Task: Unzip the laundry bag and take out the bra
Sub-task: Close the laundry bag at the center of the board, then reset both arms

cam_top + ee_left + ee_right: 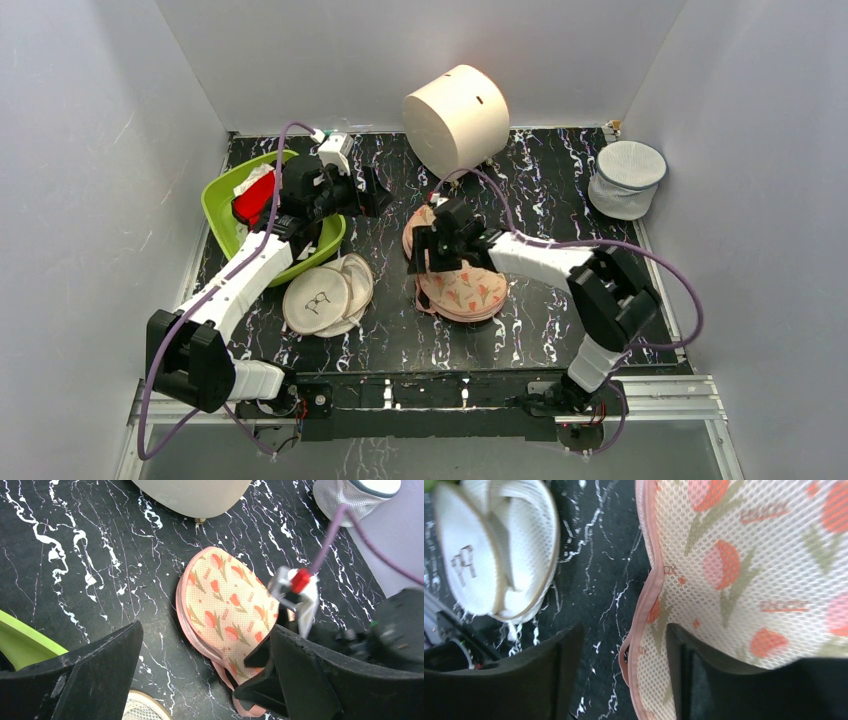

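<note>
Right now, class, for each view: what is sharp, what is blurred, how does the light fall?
Top external: even light, soft shadows, all fairly sharp. Left wrist: laundry bag crisp, near fingers dark. Right wrist: the bag's mesh sharp, the beige discs slightly soft.

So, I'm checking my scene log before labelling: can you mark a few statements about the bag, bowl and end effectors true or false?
1. The bag lies in the green bowl. False: it lies on the table.
2. The left end effector is open and empty. True.
3. The right end effector is shut on the bag. False: it is open, straddling the bag's rim.
4. Some red fabric lies in the green bowl. True.
</note>
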